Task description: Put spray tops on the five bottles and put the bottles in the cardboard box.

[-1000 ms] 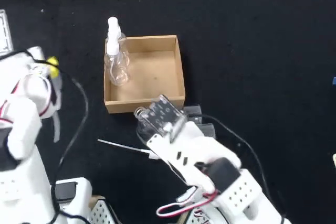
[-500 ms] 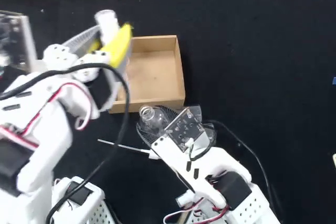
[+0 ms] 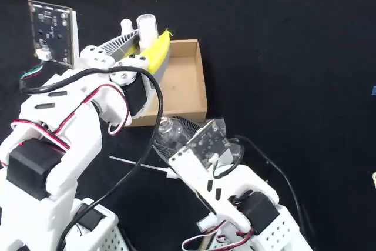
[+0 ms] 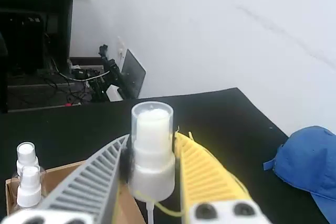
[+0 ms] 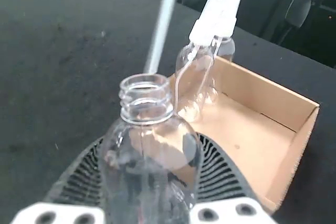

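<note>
My left gripper (image 3: 144, 40) is shut on a white spray top (image 3: 145, 25) with a clear cap, held between a grey and a yellow finger (image 4: 206, 181) above the left side of the cardboard box (image 3: 187, 83). The spray top (image 4: 152, 150) stands upright, and its thin dip tube (image 5: 163, 22) slants down to just behind the open neck of a clear bottle (image 5: 149, 148). My right gripper (image 3: 171, 136) is shut on that bottle (image 3: 167, 129), upright just in front of the box. Two capped bottles (image 5: 203, 59) stand in the box's far left corner.
A loose thin tube (image 3: 138, 164) lies on the black table left of the right arm. The box floor (image 5: 257, 135) beside the two capped bottles is bare. A blue cap (image 4: 310, 163) lies far off on the table.
The left arm has swung in from the table's left edge, carrying the spray top to over the box's left side. The right gripper raised the bottle slightly.
</note>
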`<state>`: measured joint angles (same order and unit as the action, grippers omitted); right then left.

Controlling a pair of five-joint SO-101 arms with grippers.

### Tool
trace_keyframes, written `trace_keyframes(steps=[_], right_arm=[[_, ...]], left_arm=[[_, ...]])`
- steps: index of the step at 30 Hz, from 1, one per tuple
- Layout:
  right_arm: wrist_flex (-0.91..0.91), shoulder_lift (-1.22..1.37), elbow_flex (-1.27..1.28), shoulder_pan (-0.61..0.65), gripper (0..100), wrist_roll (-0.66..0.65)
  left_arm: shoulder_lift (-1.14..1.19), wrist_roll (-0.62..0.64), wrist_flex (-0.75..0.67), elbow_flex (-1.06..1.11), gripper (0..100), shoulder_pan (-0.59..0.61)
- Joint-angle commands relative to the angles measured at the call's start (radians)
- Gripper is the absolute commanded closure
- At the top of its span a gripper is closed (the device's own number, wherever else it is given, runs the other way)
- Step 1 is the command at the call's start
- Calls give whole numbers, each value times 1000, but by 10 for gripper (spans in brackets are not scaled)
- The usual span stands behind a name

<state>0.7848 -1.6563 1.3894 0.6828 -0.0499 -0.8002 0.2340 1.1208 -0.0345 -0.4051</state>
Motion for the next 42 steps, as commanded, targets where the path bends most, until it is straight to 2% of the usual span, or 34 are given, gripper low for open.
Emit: trace_keyframes(steps=[1, 8, 13, 22, 29, 36, 42], right_arm=[[-57, -22, -7, 8, 987, 48], [-61, -22, -7, 8, 987, 51], [-61, -22, -7, 8, 987, 51], [-61, -22, -7, 8, 987, 51], [-61, -22, -7, 8, 987, 48], [-61, -22, -7, 8, 987, 46], [-61, -22, -7, 8, 987, 46]], left_arm=[[-11, 8, -21, -8, 970, -10], [-11, 9, -23, 28, 970, -10], [-12, 81, -31, 74, 970, -10], [-12, 78, -21, 77, 970, -12], [-38, 77, -41, -35, 970, -12], [-55, 77, -38, -19, 970, -10], [-95, 77, -34, -102, 970, -10]])
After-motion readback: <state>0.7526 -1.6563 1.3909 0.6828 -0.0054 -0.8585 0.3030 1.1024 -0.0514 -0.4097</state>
